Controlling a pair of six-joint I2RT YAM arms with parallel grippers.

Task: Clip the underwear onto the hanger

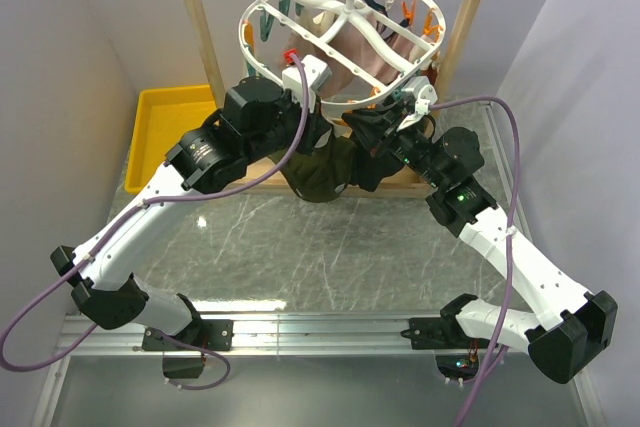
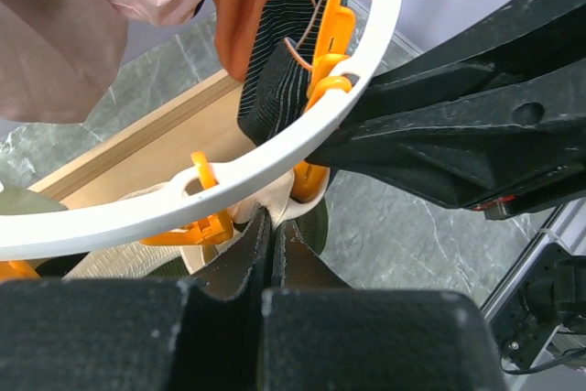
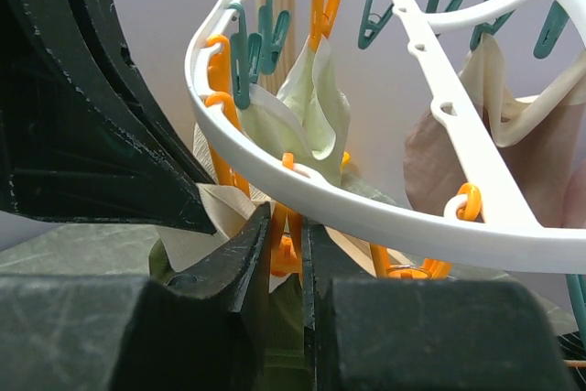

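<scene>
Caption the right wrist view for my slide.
Right tool squeezes an orange clip under the white hanger, underwear waistband alongside.

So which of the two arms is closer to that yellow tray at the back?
Left. The left arm lies right beside the yellow tray. The right arm is on the opposite side, with the hanging underwear between it and the tray.

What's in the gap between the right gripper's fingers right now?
An orange clip hanging from the hanger; the right wrist view shows it.
</scene>
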